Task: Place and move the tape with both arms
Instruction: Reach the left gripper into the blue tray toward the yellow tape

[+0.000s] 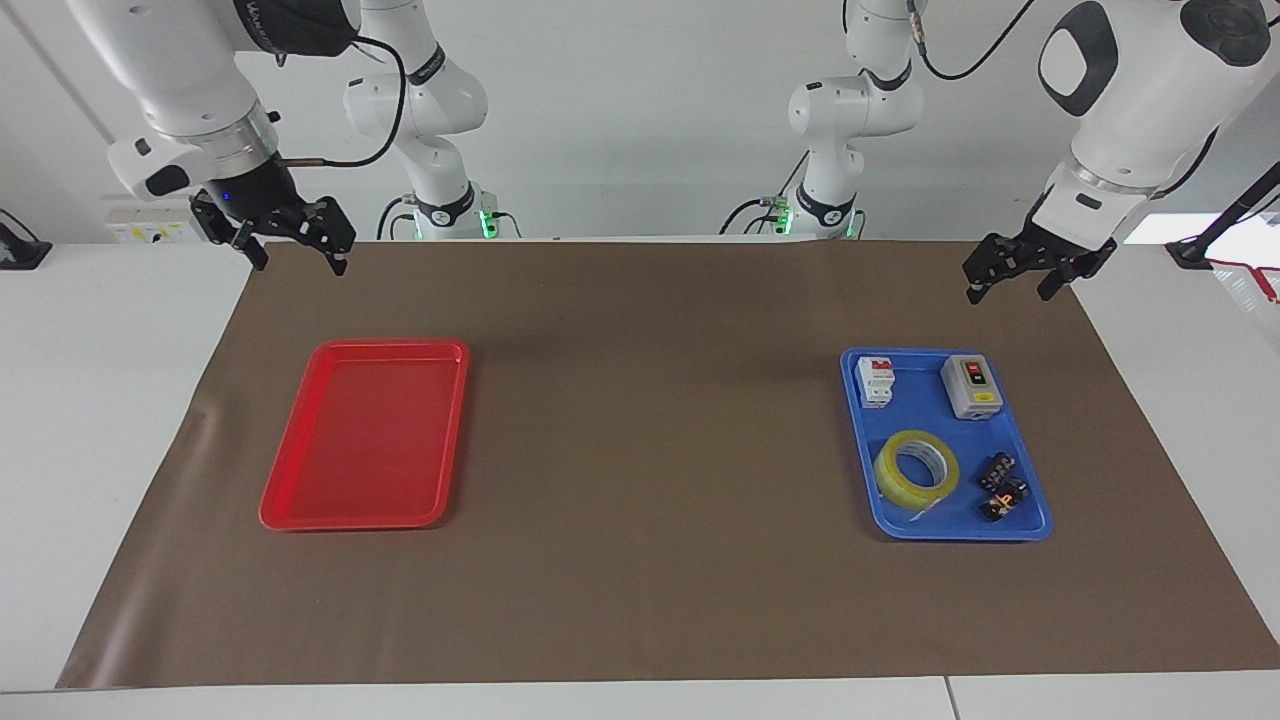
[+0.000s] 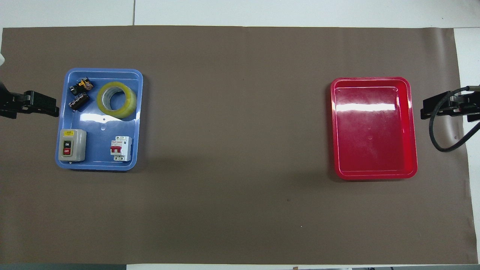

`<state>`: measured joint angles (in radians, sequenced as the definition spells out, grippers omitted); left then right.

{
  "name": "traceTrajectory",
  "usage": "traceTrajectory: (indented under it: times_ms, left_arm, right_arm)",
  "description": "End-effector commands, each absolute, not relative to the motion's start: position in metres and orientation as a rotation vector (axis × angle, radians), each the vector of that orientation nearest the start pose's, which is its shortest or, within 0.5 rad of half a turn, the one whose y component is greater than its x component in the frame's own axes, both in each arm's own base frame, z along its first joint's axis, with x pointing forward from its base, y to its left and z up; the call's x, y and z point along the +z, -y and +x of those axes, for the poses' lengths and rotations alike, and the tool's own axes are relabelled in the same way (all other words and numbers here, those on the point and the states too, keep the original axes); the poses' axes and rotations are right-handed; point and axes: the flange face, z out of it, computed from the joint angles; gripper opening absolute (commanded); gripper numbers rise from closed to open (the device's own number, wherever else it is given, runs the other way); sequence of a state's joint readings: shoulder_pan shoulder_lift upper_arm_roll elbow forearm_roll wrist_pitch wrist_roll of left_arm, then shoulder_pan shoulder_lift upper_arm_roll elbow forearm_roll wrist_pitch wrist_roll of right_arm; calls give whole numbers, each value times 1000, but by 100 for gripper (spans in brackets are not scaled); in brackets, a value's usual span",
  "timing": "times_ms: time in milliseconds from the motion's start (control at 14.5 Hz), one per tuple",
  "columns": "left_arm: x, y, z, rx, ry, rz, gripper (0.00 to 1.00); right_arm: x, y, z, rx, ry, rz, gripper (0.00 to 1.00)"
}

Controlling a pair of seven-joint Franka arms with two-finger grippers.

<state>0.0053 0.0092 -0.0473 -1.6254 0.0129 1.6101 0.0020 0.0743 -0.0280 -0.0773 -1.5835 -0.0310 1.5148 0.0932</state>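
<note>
My tape [image 1: 916, 468] lies flat in the blue tray [image 1: 1037, 520], in the half of that tray farther from me. Beside it in the same half, toward the tray's outer edge, sit two small black parts [image 1: 1001, 486]. In the half of the blue tray nearer to me stand a grey on/off switch box [image 1: 971, 386] and a white circuit breaker with red levers [image 1: 875, 381], apart from each other and from the tape.

My left pincer [image 1: 1018, 275] hangs in the air over the brown mat [image 1: 650, 420] near the blue tray's end of the counter [image 1: 110, 400], released, fingers spread, grasping nothing. My right pincer [image 1: 298, 248] hangs well apart from the blue tray, over the mat's edge at the red tray's end; it too is released and holds nothing. The red tray [image 1: 290, 515] lies on the mat well apart from the blue tray, toward my right arm's end of the counter.
</note>
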Motion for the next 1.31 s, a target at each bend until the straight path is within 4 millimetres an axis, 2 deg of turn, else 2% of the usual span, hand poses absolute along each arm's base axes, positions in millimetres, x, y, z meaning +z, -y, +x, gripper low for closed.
traceTrajectory:
  times_ms: [0, 553, 760, 898, 967, 1244]
  left_arm:
    - [598, 22, 551, 39, -91, -3142, 100]
    - [604, 19, 548, 27, -53, -3144, 100]
    - [603, 22, 554, -53, -79, -3144, 100]
    - [590, 19, 566, -118, -69, -3144, 100]
    - [566, 18, 575, -132, -69, -3142, 100]
    - [493, 14, 608, -171, -63, -3140, 100]
  right_arm:
    - [631, 8, 537, 38, -131, -3153, 100]
    - [631, 8, 537, 38, -126, -3153, 100]
    - [631, 8, 537, 38, -126, -3153, 100]
    - [631, 9, 537, 38, -129, -3153, 100]
    - [631, 9, 537, 38, -129, -3153, 100]
    - [631, 9, 537, 38, -129, -3153, 100]
